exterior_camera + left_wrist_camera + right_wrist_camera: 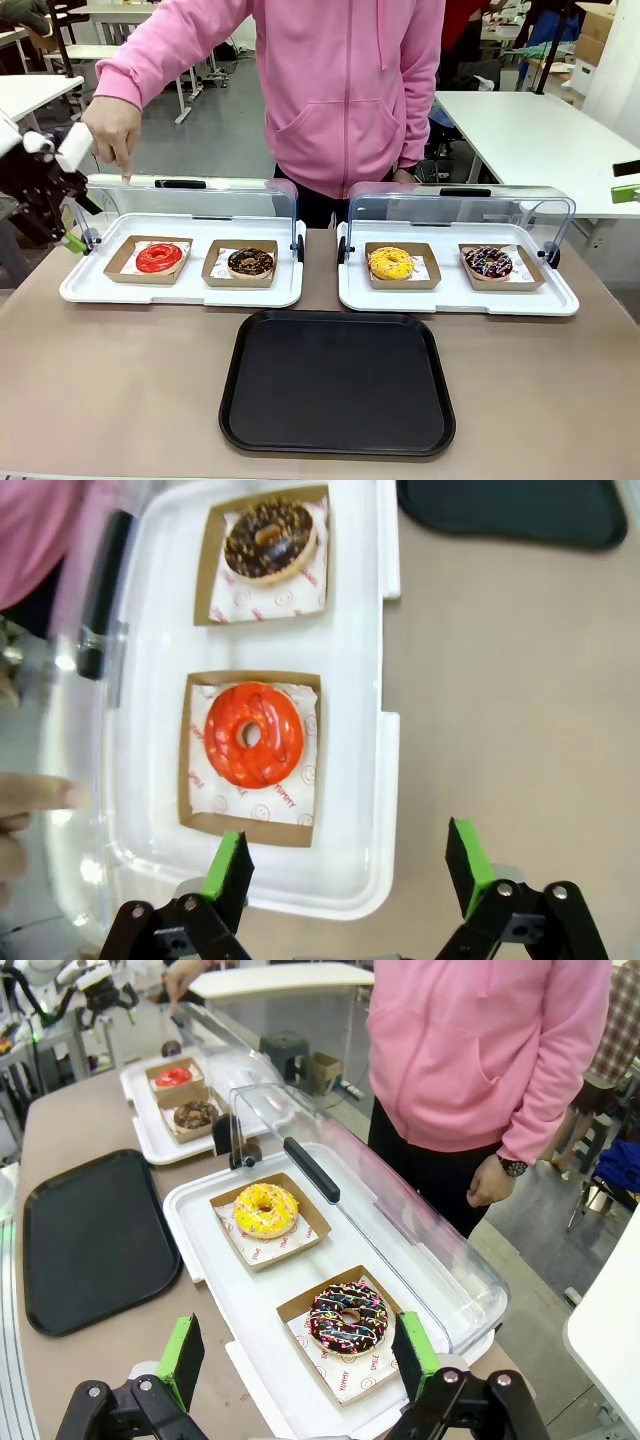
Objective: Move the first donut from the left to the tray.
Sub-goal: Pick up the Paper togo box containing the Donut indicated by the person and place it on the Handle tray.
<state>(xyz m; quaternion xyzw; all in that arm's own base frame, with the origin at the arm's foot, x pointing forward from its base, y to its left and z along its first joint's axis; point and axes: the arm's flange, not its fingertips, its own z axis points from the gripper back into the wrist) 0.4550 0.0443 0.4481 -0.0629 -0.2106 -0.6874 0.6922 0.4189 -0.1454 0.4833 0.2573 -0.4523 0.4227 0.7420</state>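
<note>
The glossy red-glazed ring donut (253, 735), faintly swirled, sits on white printed paper in a brown cardboard holder at the left end of the white plastic display tray (180, 291). The left end effector (348, 845) hangs released, empty, by that tray's end. The right end effector (300, 1345) is also released.

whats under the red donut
Under the red donut lies a white printed paper liner, inside a shallow brown cardboard tray, which sits on the white display tray. The liner's middle is covered by the donut.
</note>
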